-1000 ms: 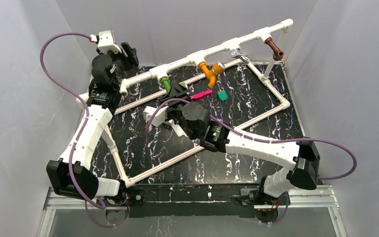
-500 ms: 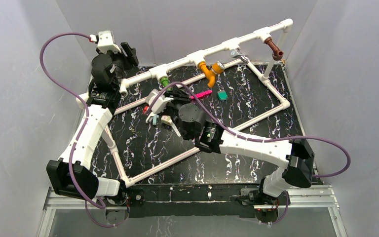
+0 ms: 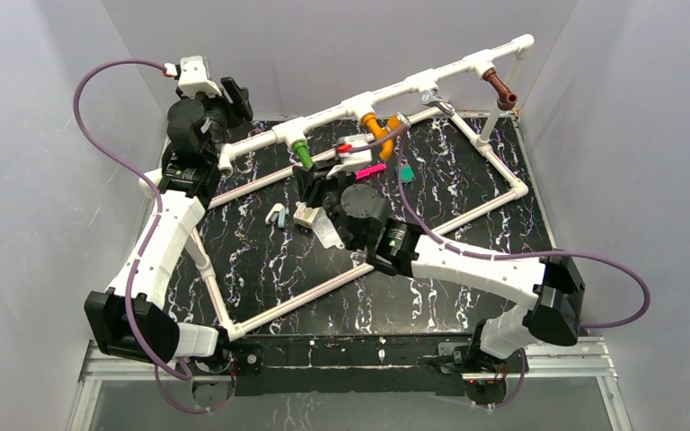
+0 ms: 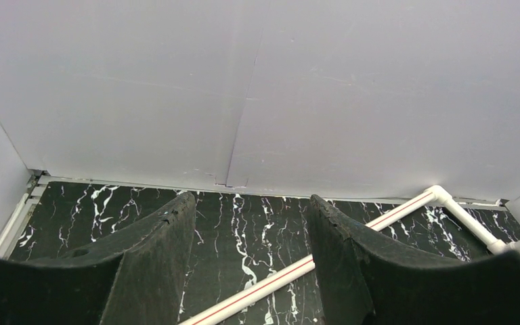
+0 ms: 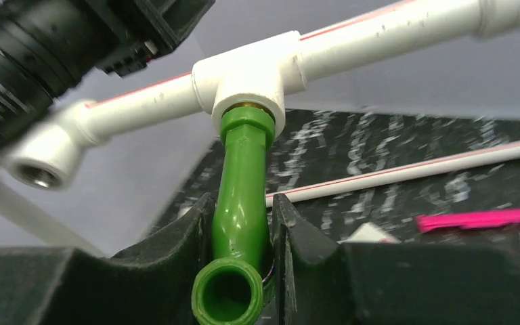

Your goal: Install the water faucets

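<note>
The green water faucet (image 5: 242,196) hangs from a white tee (image 5: 244,84) on the raised pipe, its open round end towards the wrist camera. My right gripper (image 5: 242,203) is shut on its lower body, a finger on each side. From above, the green faucet (image 3: 303,153) sits left on the pipe rail, with the right gripper (image 3: 312,175) just below it. An orange faucet (image 3: 379,128) and a brown faucet (image 3: 501,90) sit further right on the same rail. My left gripper (image 4: 250,203) is open and holds nothing, raised at the back left (image 3: 234,94).
A white pipe frame (image 3: 503,193) lies across the black marbled table. A pink strip (image 3: 371,170) and a small green block (image 3: 405,172) lie behind the right wrist. A few small loose parts (image 3: 292,216) lie left of the right arm. A metal handle (image 3: 431,97) sits on the rail.
The right gripper has closed on the green faucet, and its wrist has rolled, carrying its camera from the left side over to the right. The left arm has not moved.
</note>
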